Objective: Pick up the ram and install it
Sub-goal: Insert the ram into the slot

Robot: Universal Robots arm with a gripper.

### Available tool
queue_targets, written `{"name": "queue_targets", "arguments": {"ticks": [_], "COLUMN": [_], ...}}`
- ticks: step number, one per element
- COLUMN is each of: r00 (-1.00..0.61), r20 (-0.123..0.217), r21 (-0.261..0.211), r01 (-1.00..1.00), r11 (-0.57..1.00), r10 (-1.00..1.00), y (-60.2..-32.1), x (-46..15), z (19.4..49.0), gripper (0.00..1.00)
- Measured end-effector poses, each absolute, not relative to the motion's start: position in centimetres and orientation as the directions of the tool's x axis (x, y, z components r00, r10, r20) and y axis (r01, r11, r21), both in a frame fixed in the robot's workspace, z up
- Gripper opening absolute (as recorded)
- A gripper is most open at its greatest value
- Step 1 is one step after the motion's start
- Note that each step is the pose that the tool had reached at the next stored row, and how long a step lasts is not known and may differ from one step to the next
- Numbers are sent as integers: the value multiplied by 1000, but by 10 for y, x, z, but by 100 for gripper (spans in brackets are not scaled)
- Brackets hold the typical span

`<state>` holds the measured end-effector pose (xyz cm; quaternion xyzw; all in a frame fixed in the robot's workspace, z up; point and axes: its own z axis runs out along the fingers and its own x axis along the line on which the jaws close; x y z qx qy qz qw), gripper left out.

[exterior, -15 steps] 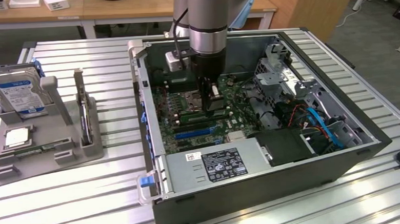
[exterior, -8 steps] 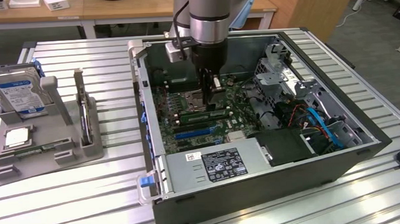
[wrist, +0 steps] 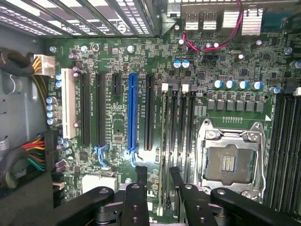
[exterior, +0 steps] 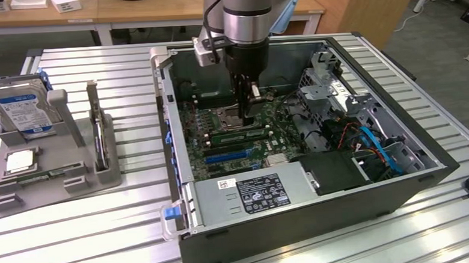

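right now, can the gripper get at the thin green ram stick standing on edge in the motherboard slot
probably yes: the open gripper hangs just above it, one finger on each side of the thin green ram stick, and nothing seems to lie between them inside the open computer case

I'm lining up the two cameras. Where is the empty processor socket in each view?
Exterior view: the processor socket sits mid-motherboard inside the open computer case, just beside the arm's lower end.
Wrist view: the same socket, with its silver frame, lies next to the black memory slots.
Shared landmark: the long blue expansion slot, also seen from the wrist.
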<state>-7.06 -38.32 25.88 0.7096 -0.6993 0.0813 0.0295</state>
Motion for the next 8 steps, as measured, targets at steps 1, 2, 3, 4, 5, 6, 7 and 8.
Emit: {"name": "queue_targets", "arguments": {"ticks": [1, 2, 3, 4, 5, 6, 7, 8], "r00": [9, 9, 9, 9, 9, 9, 9, 9], "r20": [157, 157, 157, 157, 157, 157, 157, 157], "r21": [-72, -72, -72, -72, -72, -72, -72, -72], "r01": [-997, -997, -997, -997, -997, -997, -997, -997], "r11": [-20, -20, -20, -20, -20, -20, -20, -20], "r10": [-988, -988, -988, -988, -988, -988, -988, -988], "y": [-383, -383, -383, -383, -383, -383, -383, -383], "x": [-70, -70, -70, -70, -69, -69, -69, -69], "z": [259, 259, 260, 261, 263, 265, 267, 267], "gripper": [32, 32, 32, 32, 32, 32, 32, 32]}}
